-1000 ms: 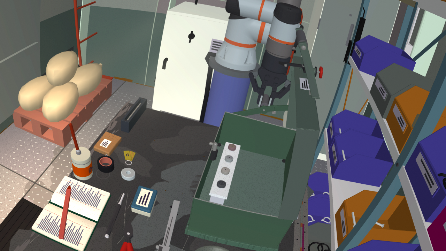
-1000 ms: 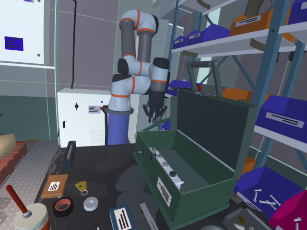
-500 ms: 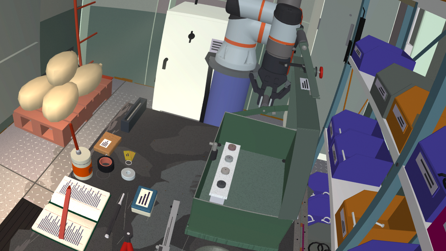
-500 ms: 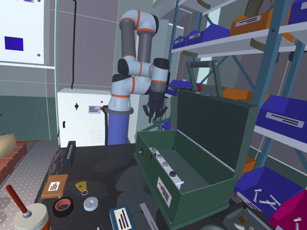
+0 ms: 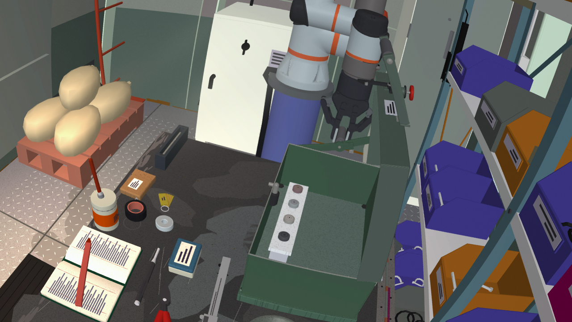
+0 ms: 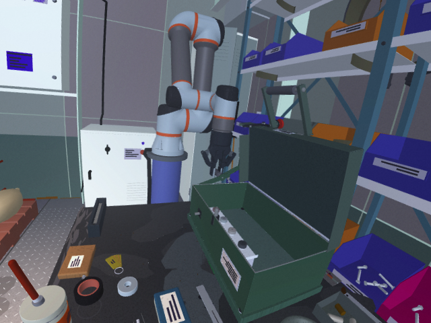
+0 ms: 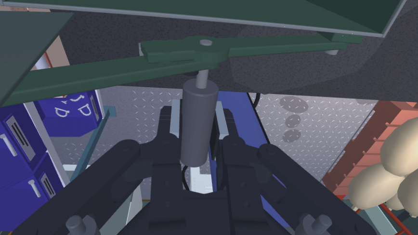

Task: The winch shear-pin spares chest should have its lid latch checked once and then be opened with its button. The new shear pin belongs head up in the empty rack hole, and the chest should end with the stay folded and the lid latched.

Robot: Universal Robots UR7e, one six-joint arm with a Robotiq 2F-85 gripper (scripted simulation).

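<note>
The green chest (image 5: 316, 232) stands open, its lid (image 5: 386, 176) upright on the right side. A two-link green stay (image 7: 187, 55) spans from the chest's far wall to the lid. A grey cylindrical knob (image 7: 198, 125) sticks out from the stay's middle joint. Inside the chest a white rack (image 5: 289, 216) holds round heads in its holes, the nearest one dark. A grey pin (image 5: 275, 185) stands at the chest's left wall. My gripper (image 5: 345, 134) is behind the chest's far wall, closed and gripping the stay's knob.
Behind the chest stand the arm's blue pedestal (image 5: 291, 120) and a white cabinet (image 5: 236, 80). Shelving with blue and orange bins (image 5: 460, 180) crowds the right side. Left of the chest lie a tape roll (image 5: 135, 210), a notebook (image 5: 92, 272) and small boxes.
</note>
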